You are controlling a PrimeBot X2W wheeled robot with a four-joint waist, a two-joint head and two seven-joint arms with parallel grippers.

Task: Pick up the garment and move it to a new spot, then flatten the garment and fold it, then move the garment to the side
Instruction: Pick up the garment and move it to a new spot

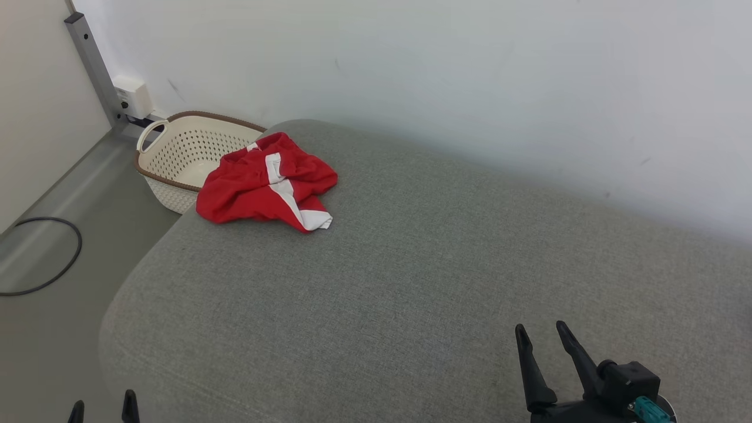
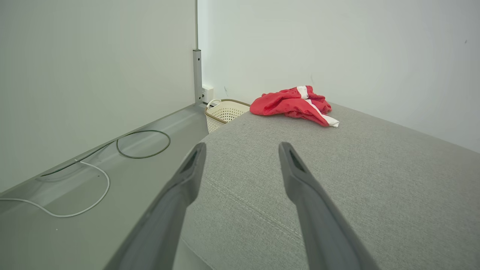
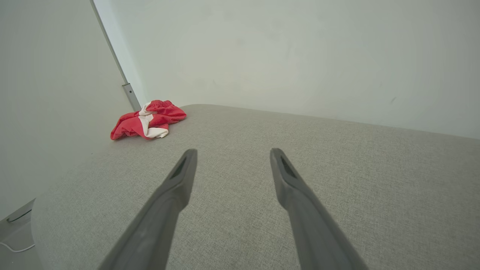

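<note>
A crumpled red garment with white stripes lies at the far left corner of the grey cushioned surface. It also lies far ahead in the left wrist view, garment, and in the right wrist view, garment. My left gripper sits at the bottom left edge of the head view, open and holding nothing; in its own view the left gripper hovers over the cushion's near left edge. My right gripper stands open at the lower right, well away from the garment; the right gripper is empty above bare cushion.
A cream perforated laundry basket with a brown rim stands on the floor just beyond the garment. A black cable loop and a white cable lie on the grey floor at left. White walls enclose the back and left.
</note>
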